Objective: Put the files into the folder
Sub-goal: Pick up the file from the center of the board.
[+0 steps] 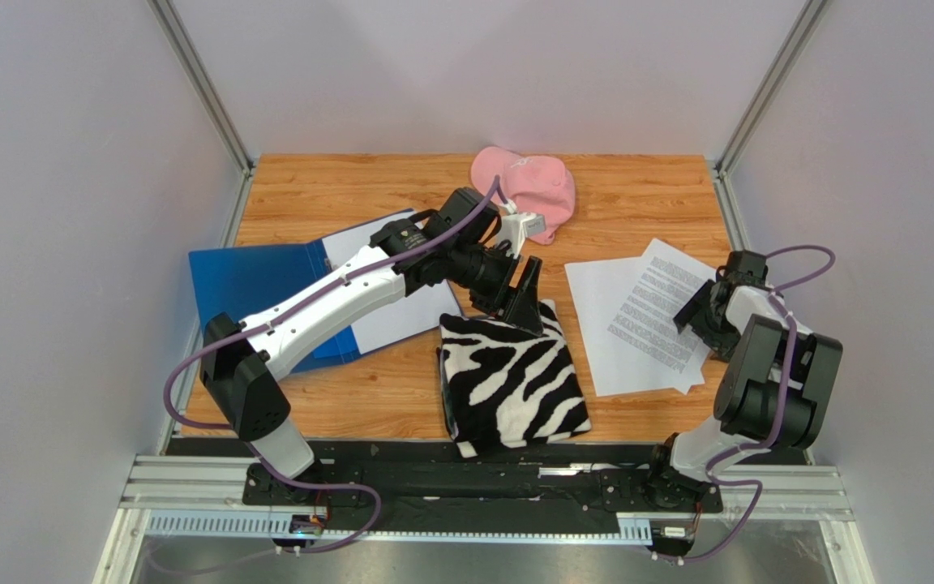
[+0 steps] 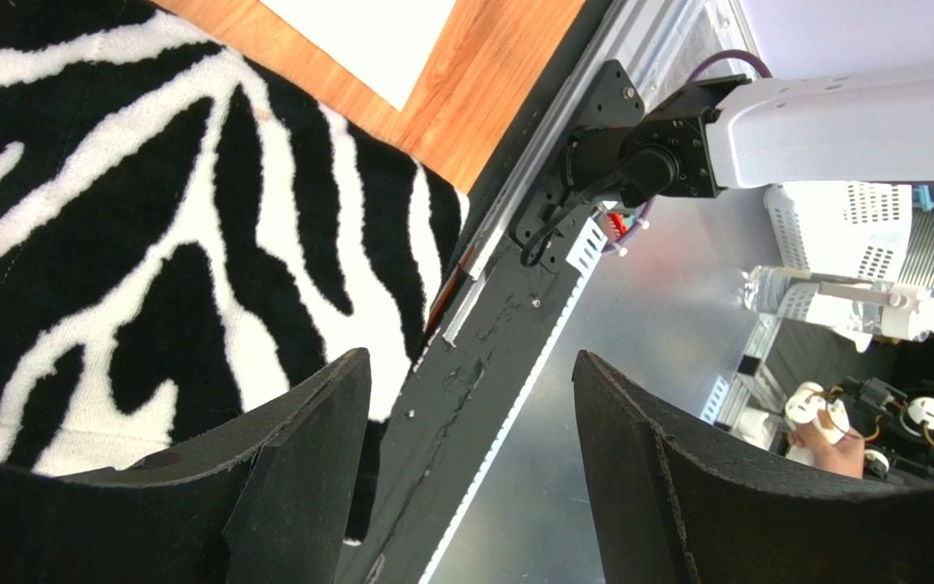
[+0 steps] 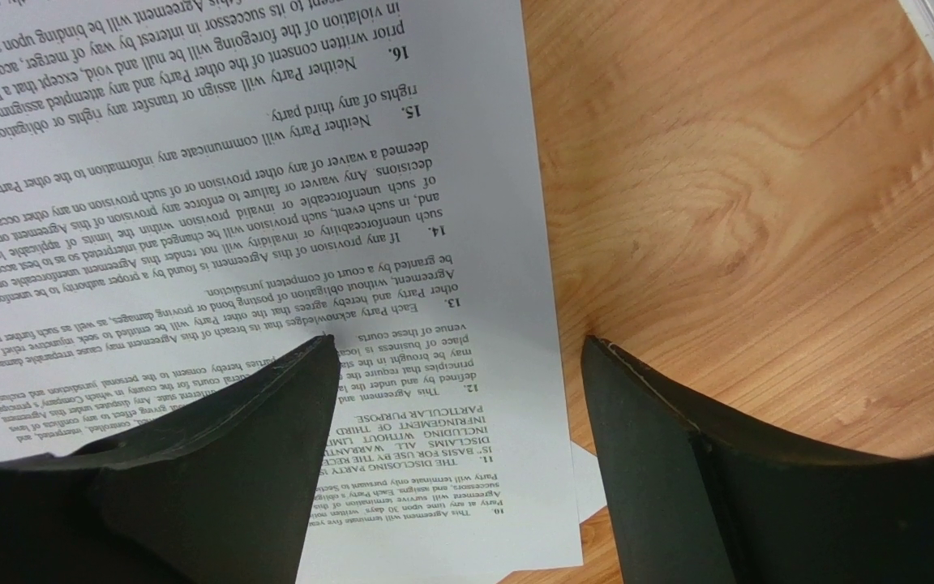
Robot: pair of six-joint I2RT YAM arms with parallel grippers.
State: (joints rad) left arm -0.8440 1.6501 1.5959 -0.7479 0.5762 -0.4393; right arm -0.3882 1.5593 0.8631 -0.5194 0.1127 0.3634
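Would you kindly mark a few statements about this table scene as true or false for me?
1. The files lie to the right of the zebra cloth. True.
2. The left gripper is shut on a sheet. False: its jaws stand open and empty, near the zebra cloth's far edge.
3. The pink cap rests on the folder. False: it lies near the far edge of the table, apart from the folder at the left.
4. The right gripper is open at the files' right edge, one finger over paper and the other over wood. True.
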